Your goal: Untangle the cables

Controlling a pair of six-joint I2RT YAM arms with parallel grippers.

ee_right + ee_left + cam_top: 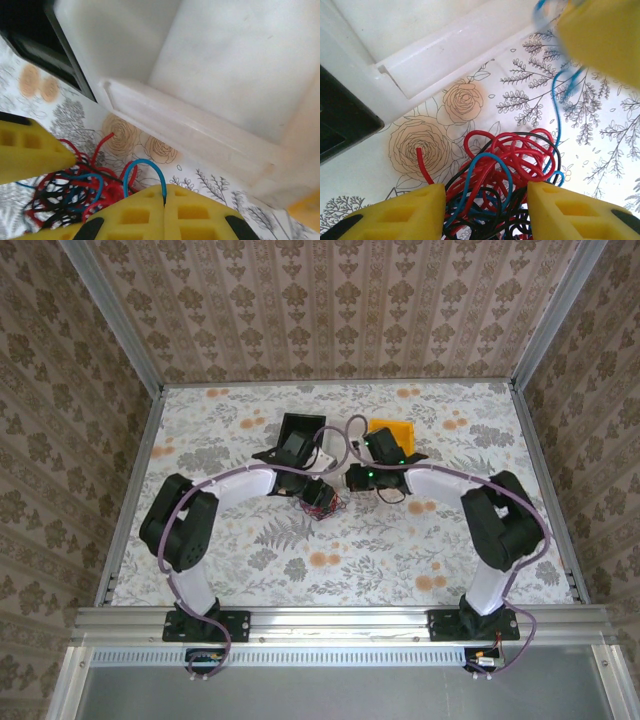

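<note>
Cables (495, 170) are bunched on the desk (600, 150), straddled by the spread left tool (486, 200) as an anchor, while one blue strand (145, 167) is pinched in the closed right tool (164, 197), presumably for drawing free.

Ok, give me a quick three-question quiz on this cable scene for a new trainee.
1. Multiple choice: what colour is the wire that the right gripper is shut on? A red, B blue, C black.
2. True or false: the tangle of thin red, black and blue wires lies inside the white plastic bin.
3. Fill in: the left gripper has one yellow finger on either side of the ____.
Key: 1 B, the thin blue wire. 2 False, it lies on the floral tablecloth. 3 tangle.
</note>
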